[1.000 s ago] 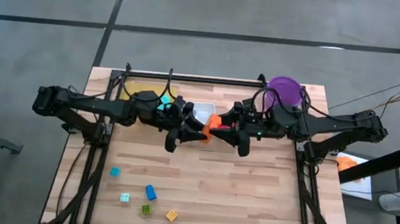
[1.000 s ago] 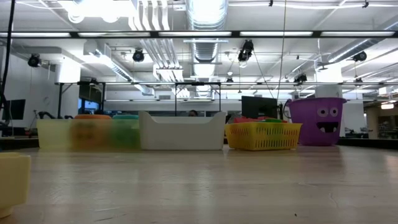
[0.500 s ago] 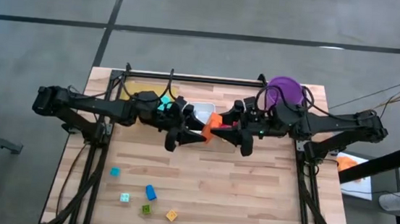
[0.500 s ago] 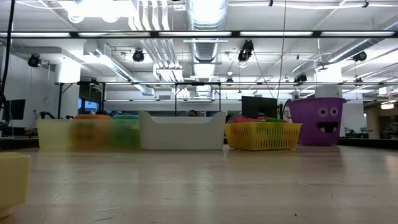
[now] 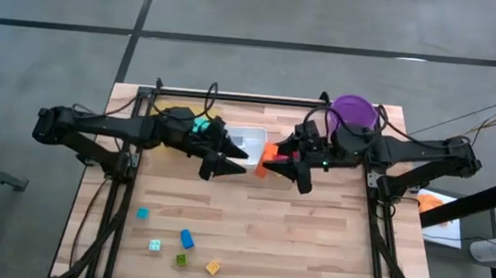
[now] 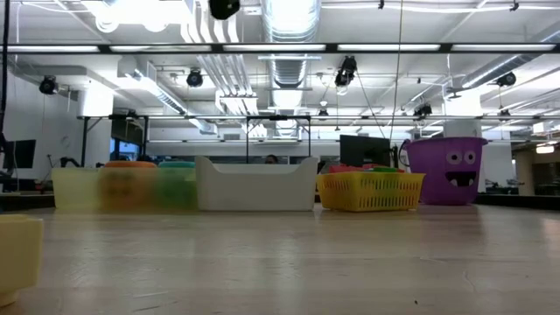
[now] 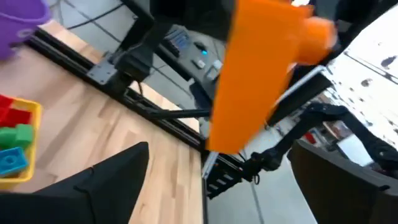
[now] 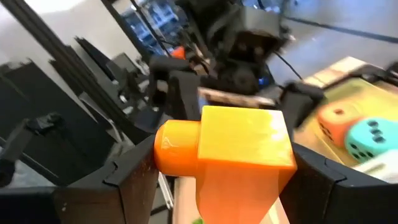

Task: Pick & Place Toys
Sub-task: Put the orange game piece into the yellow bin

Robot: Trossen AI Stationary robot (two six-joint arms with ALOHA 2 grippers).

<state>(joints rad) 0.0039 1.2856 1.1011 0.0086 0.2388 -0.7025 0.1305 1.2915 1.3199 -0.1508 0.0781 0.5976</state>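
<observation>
An orange block (image 5: 267, 156) with a round peg hangs above the table's middle, beside the white tray (image 5: 250, 139). My right gripper (image 5: 274, 165) is shut on it; in the right wrist view the block (image 8: 242, 155) fills the gap between the fingers. My left gripper (image 5: 232, 161) stands open just left of the block, clear of it. In the left wrist view the block (image 7: 261, 74) shows beyond the spread fingers. Loose small blocks (image 5: 187, 238) lie near the table's front left. A teal die (image 8: 368, 140) and an orange die (image 8: 336, 120) sit in the yellow tray (image 5: 181, 115). My right gripper pinches the orange block between its two fingers, one on its flat side (image 8: 283, 162) and one at its peg end (image 8: 169, 149). The fingers come nearly level from the table's right. The block is lifted clear of the table.
The purple bucket (image 5: 354, 112) stands at the far right, with a yellow basket (image 6: 369, 191) of blocks beside it in the low view. A black rail (image 5: 243, 96) runs along the far edge. The wood in the middle and near right (image 5: 311, 244) lies bare.
My left gripper has opened, let go of the orange block and drawn back a little toward the table's left edge, rolling as it went. The block stays in my right gripper, which has kept its place.
</observation>
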